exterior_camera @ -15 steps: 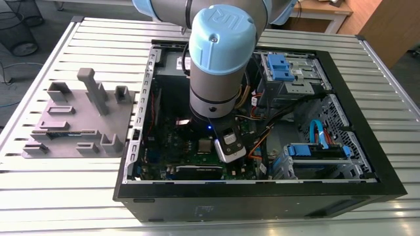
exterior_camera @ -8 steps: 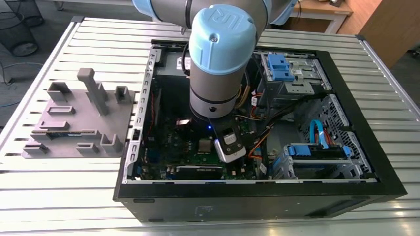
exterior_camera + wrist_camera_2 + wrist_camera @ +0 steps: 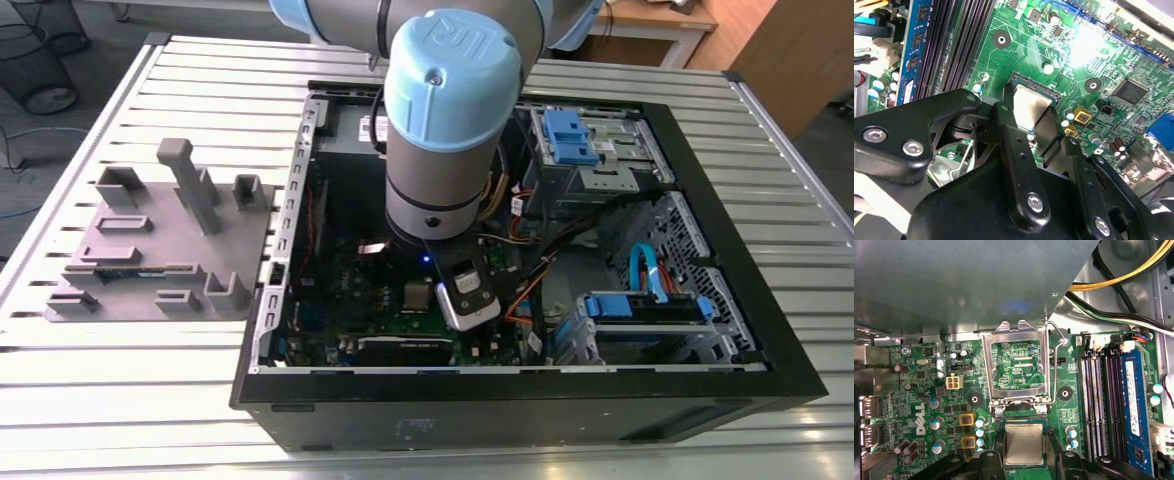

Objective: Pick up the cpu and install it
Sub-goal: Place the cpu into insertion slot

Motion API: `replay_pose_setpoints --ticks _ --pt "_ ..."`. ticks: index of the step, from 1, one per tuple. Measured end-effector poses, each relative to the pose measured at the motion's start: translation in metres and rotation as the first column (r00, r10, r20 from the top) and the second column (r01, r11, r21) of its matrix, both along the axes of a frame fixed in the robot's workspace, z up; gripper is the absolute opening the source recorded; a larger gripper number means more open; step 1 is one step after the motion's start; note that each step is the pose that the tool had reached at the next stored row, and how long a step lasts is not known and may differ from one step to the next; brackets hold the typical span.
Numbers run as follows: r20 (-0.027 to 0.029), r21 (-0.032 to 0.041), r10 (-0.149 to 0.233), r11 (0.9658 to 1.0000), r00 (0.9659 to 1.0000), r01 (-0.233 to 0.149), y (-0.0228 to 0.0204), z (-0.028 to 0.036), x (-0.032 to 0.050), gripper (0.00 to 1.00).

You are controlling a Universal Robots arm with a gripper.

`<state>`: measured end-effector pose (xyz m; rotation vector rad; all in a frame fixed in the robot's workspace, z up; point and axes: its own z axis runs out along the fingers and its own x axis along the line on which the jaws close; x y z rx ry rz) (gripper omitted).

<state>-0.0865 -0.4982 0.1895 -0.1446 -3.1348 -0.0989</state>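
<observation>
From my console, the small flat square cpu with its silvery-grey metal top (image 3: 1024, 442) sits in the dark-rimmed socket (image 3: 1036, 84) on the green motherboard (image 3: 919, 385). It is just beside the swung-open silver metal load frame (image 3: 1015, 365). The black gripper (image 3: 1030, 117) has its jaws closing on two opposite edges of the chip — not yet clamped on it. The board carries white lettering (image 3: 920, 418) — I leave it unread.
</observation>
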Motion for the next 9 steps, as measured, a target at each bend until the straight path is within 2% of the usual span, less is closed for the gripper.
replay_pose_setpoints --ticks 9 --pt "0.0 0.0 0.0 1.0 1.0 0.0 0.0 0.0037 0.0 0.42"
